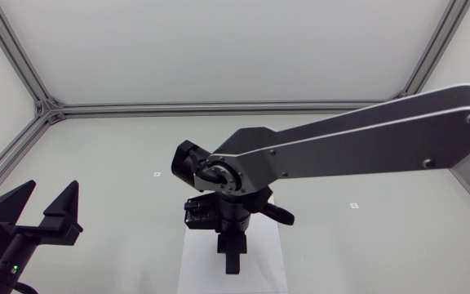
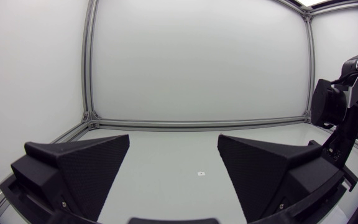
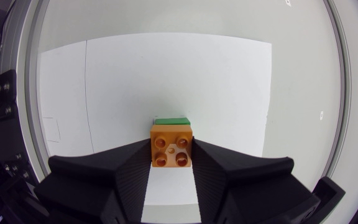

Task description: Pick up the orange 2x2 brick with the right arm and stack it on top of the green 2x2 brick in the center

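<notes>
Head view: the right arm [image 1: 357,139] enters from the right edge of the frame and ends over the lower centre. Its wrist points straight down above a white sheet [image 1: 196,260] lying on the worktop [image 1: 96,155]. The right end effector [image 1: 232,260] shows only as a dark block at lower centre, and the arm hides both bricks in this view. The left end effector [image 1: 46,206] sits at lower left, well apart from the sheet, its fingers spread with nothing between them. Two small markers [image 1: 157,174] lie on the worktop, one left of centre and one right of centre.

Right wrist view: the right end effector [image 3: 171,150] is pinching the orange 2x2 brick [image 3: 171,144], studs up, with one finger pressed to each side. The green 2x2 brick [image 3: 171,121] shows as a narrow edge just ahead of the orange one, over the white sheet [image 3: 166,74]. Whether the orange brick is seated on the green one cannot be told.

Left wrist view: the left end effector [image 2: 174,168] is spread wide over bare worktop [image 2: 166,143]. The right arm [image 2: 339,118] stands ahead of it, off to the side of one finger.
</notes>
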You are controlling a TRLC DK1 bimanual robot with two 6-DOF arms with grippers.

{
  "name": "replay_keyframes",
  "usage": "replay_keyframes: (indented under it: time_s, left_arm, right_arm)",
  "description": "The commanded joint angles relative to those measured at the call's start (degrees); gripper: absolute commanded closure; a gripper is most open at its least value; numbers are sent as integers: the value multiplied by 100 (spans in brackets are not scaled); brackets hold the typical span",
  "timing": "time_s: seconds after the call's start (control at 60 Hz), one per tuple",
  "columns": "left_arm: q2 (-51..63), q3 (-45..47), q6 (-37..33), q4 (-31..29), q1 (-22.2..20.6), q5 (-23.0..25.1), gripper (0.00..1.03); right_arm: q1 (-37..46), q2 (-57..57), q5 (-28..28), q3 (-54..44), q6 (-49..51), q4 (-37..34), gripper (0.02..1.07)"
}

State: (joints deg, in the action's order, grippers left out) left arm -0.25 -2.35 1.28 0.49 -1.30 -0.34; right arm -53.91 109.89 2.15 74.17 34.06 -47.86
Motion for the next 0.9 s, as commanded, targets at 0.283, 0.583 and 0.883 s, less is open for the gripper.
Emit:
replay_keyframes:
  time_s: [0.283,0.583,0.883]
  left_arm:
    - [-45,235,-75,-84,16,25,4]
    - [-45,235,-75,-84,16,25,4]
    - [-45,235,-75,-84,16,25,4]
  right_arm:
    - [162,428,-435,36,197,-374,102]
    - [214,341,-497,-219,347,-128,102]
    - [56,279,-250,-360,223,-13,102]
